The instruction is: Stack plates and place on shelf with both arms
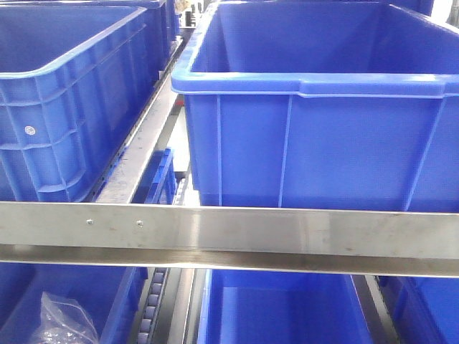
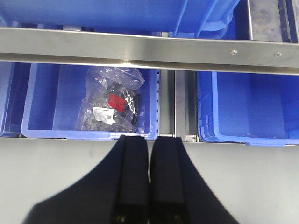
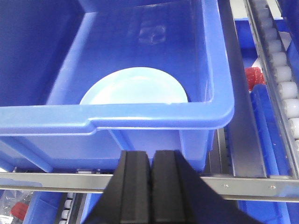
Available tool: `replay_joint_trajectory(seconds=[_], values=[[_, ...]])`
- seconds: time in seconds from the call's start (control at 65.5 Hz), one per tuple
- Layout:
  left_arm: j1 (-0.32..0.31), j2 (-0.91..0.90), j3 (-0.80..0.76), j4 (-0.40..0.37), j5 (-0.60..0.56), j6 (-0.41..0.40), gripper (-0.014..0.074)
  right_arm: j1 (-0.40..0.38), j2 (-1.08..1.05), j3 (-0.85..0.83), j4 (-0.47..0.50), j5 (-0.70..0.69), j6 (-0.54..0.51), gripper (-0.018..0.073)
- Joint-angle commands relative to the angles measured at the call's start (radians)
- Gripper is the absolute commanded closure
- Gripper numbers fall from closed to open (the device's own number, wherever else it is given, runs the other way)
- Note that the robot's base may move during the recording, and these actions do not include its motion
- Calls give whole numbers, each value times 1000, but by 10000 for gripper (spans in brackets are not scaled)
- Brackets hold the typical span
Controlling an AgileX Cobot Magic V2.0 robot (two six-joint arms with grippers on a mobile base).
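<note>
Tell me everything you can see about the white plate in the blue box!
The plate is round, pale bluish-white and glossy, with a low raised rim. It lies flat on the bottom of a big blue plastic crate, toward the near wall. That wall hides its front edge, so only the back part shows. Whether one plate or two are stacked there cannot be told. Nothing is gripping it; the right gripper is shut outside the crate.

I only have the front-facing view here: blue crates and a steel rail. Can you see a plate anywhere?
Observer: Yes. The right wrist view shows a plate lying inside a blue crate.
Operator: Is the right gripper holding anything?
Observer: No. The right gripper is shut and empty, outside that crate.
Operator: And the left?
Observer: The left gripper is shut too, facing a lower crate holding a plastic bag of parts.
</note>
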Motion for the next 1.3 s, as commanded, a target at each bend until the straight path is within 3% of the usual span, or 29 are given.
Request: replay_joint_trajectory(seconds=[0.0,0.29,0.473,0.626,0.763,1.282], values=[[-8,-4,-26,-2,-57,1,514,-2,-3,-27,0,-89,-5,511],[-8,-4,-26,-2,-59,1,514,-37,-292,7,0,-57,-5,511],[-8,-4,-26,-2,-59,1,514,-129,-514,174,0,-74,-5,511],[-8,-4,-26,-2,-59,1,514,-142,-651,311,0,-128,-5,511],[-8,-4,-26,-2,-57,1,514,-142,-648,402,0,-254,2,511],[-8,-4,-26,-2,-57,1,514,-142,-648,398,0,-228,4,511]])
